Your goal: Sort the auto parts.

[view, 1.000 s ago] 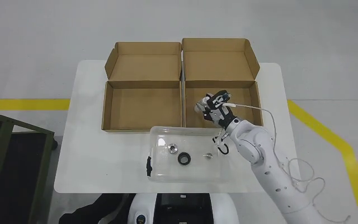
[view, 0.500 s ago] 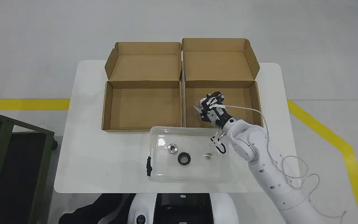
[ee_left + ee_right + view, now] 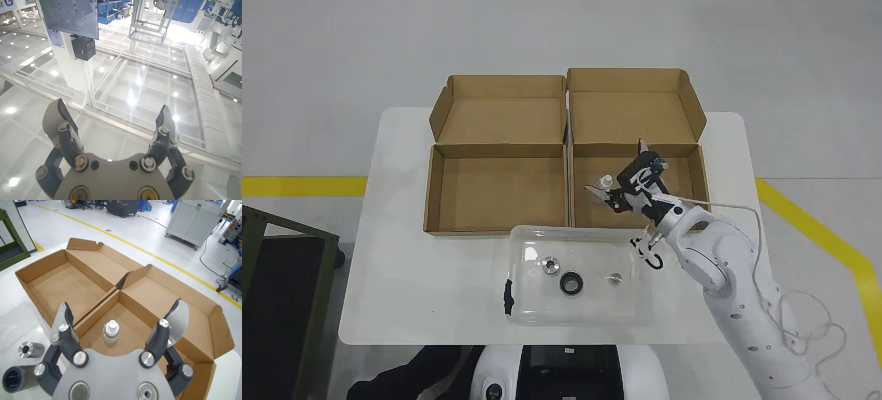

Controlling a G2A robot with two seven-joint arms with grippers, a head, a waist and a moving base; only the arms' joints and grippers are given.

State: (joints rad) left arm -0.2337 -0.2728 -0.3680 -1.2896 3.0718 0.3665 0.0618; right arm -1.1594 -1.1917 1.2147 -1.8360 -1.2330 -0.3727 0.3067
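Top view: hazard, as judged: the right pincer point(image 3: 614, 170) hangs spread over the right box point(image 3: 682, 190) with the white part point(image 3: 608, 181) under it. A crooked withdrawal could clip that part and tip it, or catch a finger on the cardboard wall. Contents: the counter point(image 3: 402, 250) carries two open boxes side by side along its far edge and a clear tray point(image 3: 577, 232) at the middle of its near edge. The left box point(image 3: 497, 190) holds nothing and the right box holds the white part alone, near its left wall. The tray holds a silver collar point(image 3: 549, 265), a black ring point(image 3: 571, 284), a small silver piece point(image 3: 614, 279) and a dark piece point(image 3: 508, 296) against its left wall. Left wrist view: the left pincer point(image 3: 112, 106) is spread wide, grips nothing and points at the ceiling. Right wrist view: the right pincer point(image 3: 122, 304) is wide apart and empty. The white part point(image 3: 111, 332) stands upright on the right box point(image 3: 189, 332) floor, between and below the fingers and touching neither. Two metal sleeves point(image 3: 30, 349) lie outside the box's near wall. Hazard, as judged: the tray's clear walls are hard to read, and round sleeves may roll from a poor pinch.
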